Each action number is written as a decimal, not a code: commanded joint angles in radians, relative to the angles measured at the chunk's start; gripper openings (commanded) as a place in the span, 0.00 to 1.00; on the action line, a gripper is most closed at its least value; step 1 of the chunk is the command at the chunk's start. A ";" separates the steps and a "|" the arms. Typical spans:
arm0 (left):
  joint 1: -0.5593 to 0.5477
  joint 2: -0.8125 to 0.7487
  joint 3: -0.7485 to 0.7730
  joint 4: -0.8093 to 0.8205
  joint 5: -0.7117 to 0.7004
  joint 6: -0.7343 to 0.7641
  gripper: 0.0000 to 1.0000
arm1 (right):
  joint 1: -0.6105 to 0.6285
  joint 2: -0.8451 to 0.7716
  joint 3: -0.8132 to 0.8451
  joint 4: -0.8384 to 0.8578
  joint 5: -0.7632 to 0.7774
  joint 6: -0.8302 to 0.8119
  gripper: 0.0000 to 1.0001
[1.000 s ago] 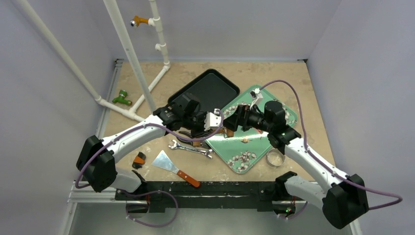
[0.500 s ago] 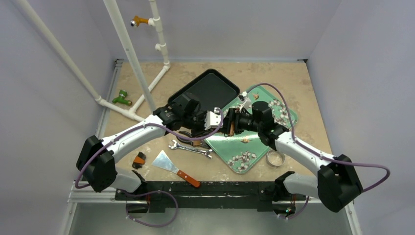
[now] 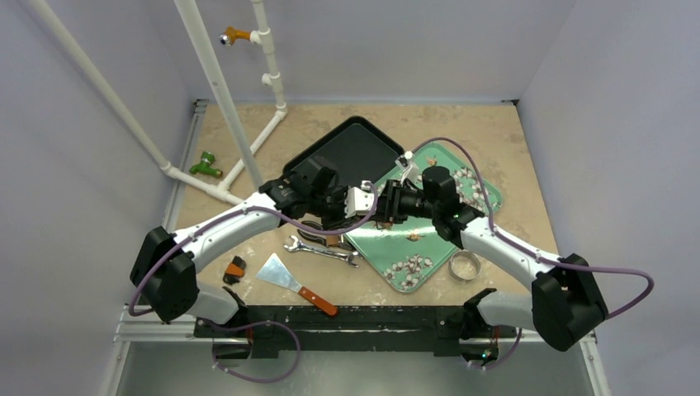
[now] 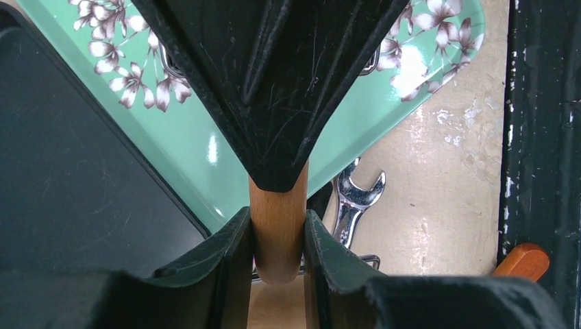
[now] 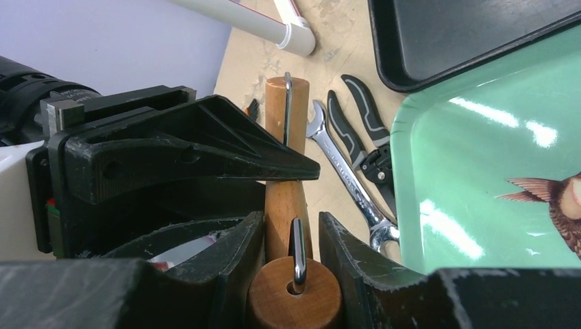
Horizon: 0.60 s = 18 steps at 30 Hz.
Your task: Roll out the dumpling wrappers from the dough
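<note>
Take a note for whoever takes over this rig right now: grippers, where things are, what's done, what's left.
Left gripper: shut on the wooden roller tool, beside the green tray.
Right gripper: fingers flank the same tool; can't tell if it is clamped.
Dumpling wrappers: none visible in any view. Metal ring lies on the table by the tray.
Done: tool in hand.
Left: all the rolling.
</note>
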 commanded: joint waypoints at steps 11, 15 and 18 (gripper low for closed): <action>0.054 -0.048 0.131 0.020 0.034 -0.092 0.68 | -0.002 -0.013 0.282 -0.389 0.206 -0.246 0.00; 0.091 -0.056 0.144 0.006 0.004 -0.166 0.70 | -0.009 -0.006 0.415 -0.583 0.367 -0.341 0.00; 0.103 -0.020 0.139 -0.001 -0.108 -0.186 0.70 | -0.008 0.011 0.539 -0.727 0.585 -0.411 0.00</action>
